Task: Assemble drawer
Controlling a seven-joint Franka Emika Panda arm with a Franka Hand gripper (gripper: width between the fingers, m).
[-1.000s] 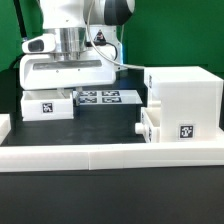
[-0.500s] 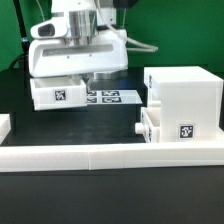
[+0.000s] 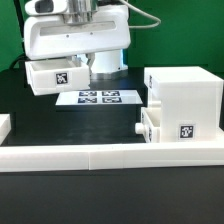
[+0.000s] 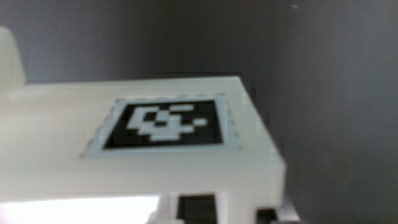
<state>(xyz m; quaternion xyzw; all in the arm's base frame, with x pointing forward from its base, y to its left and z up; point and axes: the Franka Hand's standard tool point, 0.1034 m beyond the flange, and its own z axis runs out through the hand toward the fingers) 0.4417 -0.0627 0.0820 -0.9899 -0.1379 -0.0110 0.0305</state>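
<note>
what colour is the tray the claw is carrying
White, with a black-and-white square tag; the tray shows best in the exterior view, lifted off the table.

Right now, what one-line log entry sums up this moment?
gripper: shut on tray | tray: lifted off table | housing: on table, second tray partly inserted | marker board: uncovered

Low frontal exterior; wrist close on tray [image 4: 151, 125]
</note>
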